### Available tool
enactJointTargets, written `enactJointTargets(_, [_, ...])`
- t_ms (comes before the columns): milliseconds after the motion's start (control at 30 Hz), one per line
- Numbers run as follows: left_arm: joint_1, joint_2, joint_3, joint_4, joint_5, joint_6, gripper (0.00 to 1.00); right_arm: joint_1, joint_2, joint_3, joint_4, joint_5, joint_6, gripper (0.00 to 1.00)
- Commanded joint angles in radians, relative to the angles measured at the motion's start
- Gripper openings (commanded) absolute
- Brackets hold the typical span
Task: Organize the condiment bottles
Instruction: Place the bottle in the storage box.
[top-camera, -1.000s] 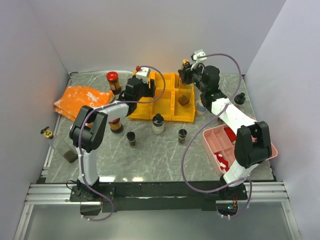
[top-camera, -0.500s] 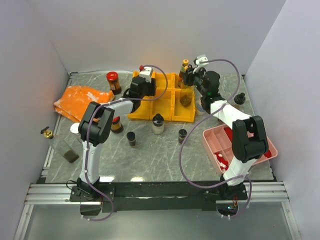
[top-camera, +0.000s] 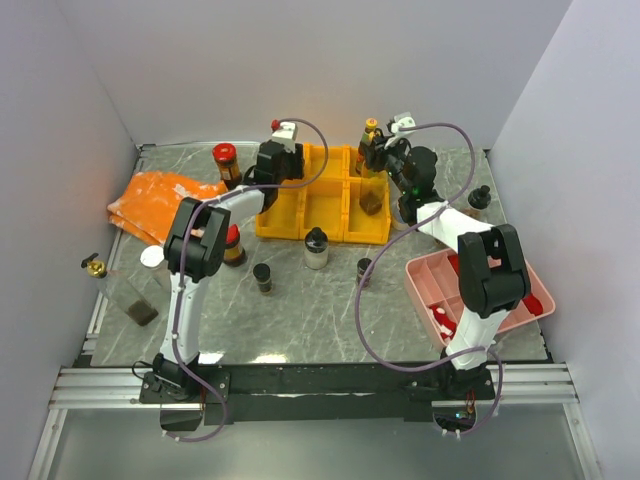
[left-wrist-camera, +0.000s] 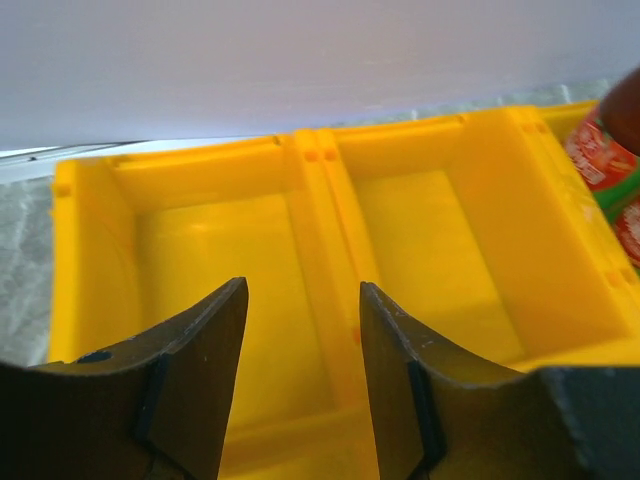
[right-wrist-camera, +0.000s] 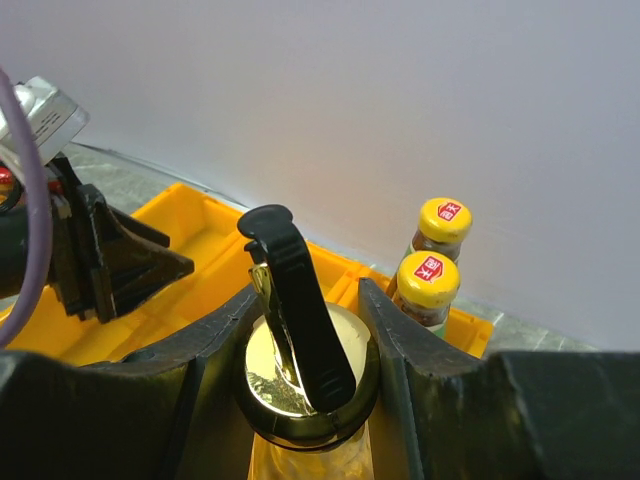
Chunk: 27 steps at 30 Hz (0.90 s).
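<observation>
On a marble tabletop, the left claw hangs open over yellow bins while the right claw grips a gold-capped bottle.

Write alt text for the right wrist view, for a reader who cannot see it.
The right gripper holds, between its two dark fingers, the shiny gold cap of a clear glass bottle with a black pour lever. Behind it lie yellow plastic bins, where two small bottles with yellow caps stand near a pale wall.
</observation>
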Motion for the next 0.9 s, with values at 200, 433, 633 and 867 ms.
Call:
enactJointTargets(200, [0.018,0.008,0.118,-0.027,0.052,0.011,0.65,-0.010,0.005,0.042,0.179,0.002,0.004,0.00])
enactJointTargets(433, [0.015,-0.196,0.045,-0.148,-0.020,-0.055,0.58,-0.008,-0.002,0.024,0.196,0.007,0.012,0.00])
enactJointTargets(633, [0.012,-0.276,-0.024,-0.353,-0.095,-0.080,0.14,-0.010,-0.011,0.024,0.184,0.004,0.028,0.00])
enactJointTargets(867, [0.012,-0.264,-0.069,-0.433,-0.096,-0.124,0.01,-0.008,-0.008,0.018,0.192,0.000,0.058,0.00])
